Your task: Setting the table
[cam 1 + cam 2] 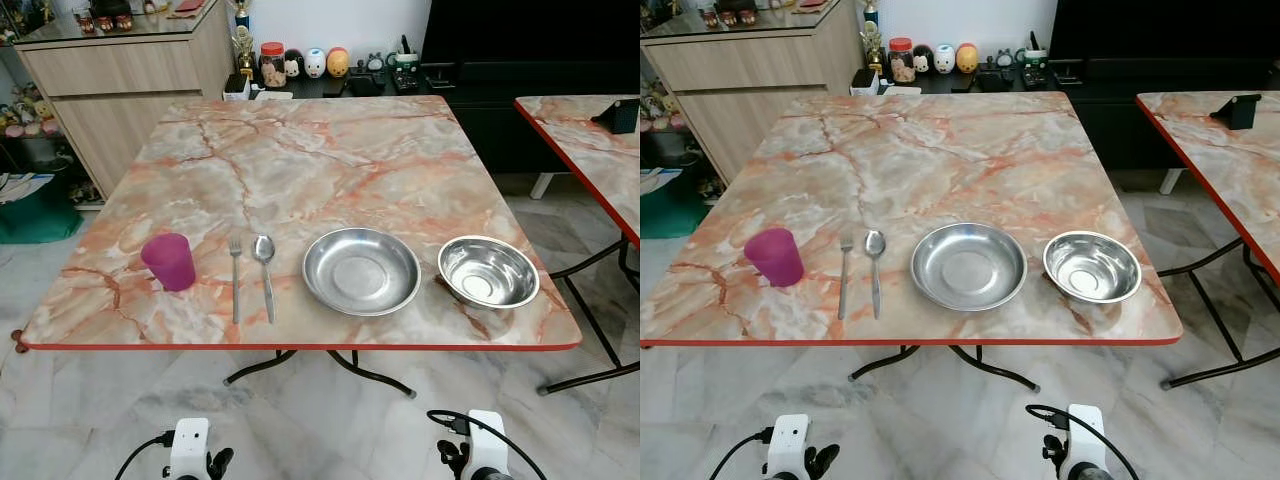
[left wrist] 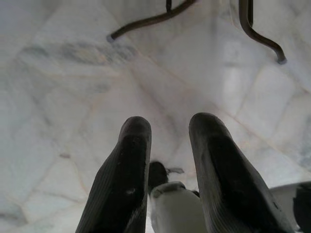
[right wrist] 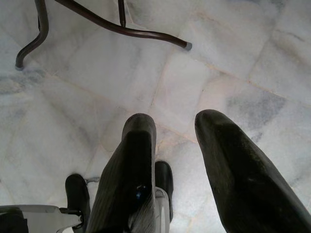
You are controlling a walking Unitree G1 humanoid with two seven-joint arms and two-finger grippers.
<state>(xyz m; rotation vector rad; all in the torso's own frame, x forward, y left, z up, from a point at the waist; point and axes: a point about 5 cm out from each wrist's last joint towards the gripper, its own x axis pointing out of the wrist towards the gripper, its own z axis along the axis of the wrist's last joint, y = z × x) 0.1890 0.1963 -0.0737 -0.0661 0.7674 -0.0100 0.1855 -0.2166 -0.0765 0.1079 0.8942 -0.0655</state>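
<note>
Apparently well along: square marble-patterned table with red edge (image 1: 300, 180) carries a row of tableware along its near side. Left to right: pink translucent plastic cup (image 1: 169, 261), upright; steel fork (image 1: 236, 277) and steel spoon (image 1: 265, 272) lying parallel, just beside each other, handles toward the near edge; wide shallow steel plate (image 1: 361, 270); smaller steel bowl (image 1: 488, 271) near the right corner, apart from the plate. Nothing stacked or touching.

Judgement: one place setting looks laid. Left to do, if anything: tidy the spacing, or bring further pieces. Cannot tell which.

Left gripper (image 2: 167, 167) hangs low below the table's near edge, pointed at the pale marble floor (image 2: 58, 121); fingers apart, holding nothing. Right gripper (image 3: 176, 165) likewise low, fingers spread, empty.

Surroundings: wooden sideboard (image 1: 120, 80) far left; jars and small figurines (image 1: 300, 63) on a dark low shelf beyond the table; second marble-patterned table (image 1: 585, 150) to the right. Black curved table legs (image 1: 330, 368) underneath. Nothing blocks reach to the tableware.
</note>
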